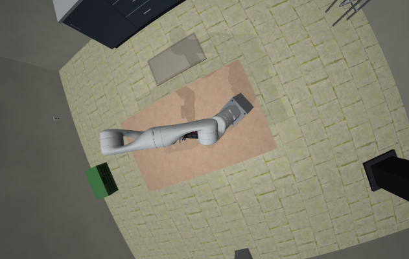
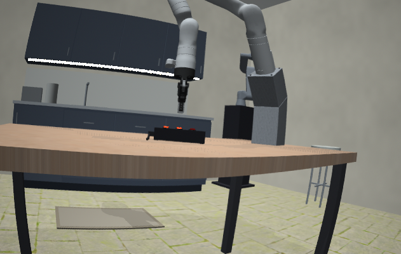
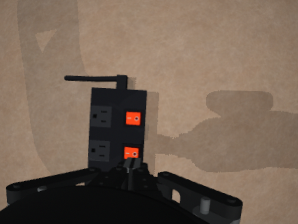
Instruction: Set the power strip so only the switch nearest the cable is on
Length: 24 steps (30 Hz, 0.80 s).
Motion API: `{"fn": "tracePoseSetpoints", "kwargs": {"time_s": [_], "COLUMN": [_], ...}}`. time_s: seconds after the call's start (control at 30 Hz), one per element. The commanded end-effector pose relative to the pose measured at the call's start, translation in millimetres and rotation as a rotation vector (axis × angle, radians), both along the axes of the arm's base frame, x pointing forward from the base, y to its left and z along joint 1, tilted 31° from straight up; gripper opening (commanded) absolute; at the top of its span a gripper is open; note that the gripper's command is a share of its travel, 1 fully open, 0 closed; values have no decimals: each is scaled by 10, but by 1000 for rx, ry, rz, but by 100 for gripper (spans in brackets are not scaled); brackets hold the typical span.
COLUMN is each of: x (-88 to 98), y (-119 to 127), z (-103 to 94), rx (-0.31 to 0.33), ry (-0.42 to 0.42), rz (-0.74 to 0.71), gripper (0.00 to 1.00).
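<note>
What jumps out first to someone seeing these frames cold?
The gray arm dropping from above, its shut, empty gripper hanging above the black power strip without touching it. Next, the strip's red-orange switches glowing against the black housing, the strip lying flat near the middle of the wooden table, cable stub at its far end in the wrist view.
</note>
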<state>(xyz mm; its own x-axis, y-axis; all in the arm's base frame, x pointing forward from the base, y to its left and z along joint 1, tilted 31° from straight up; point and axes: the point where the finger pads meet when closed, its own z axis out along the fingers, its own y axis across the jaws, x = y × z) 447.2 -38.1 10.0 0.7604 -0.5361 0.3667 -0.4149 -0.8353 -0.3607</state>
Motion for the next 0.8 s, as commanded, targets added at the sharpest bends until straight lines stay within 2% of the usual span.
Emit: {"fn": "tracePoseSetpoints", "kwargs": {"time_s": [0.0,0.77], "x": [1,47], "y": [-3,8], "z": [4,-72], "rx": [0,-1], "ry": [-1,0], "rz": [0,0], "gripper": [0,0]}}
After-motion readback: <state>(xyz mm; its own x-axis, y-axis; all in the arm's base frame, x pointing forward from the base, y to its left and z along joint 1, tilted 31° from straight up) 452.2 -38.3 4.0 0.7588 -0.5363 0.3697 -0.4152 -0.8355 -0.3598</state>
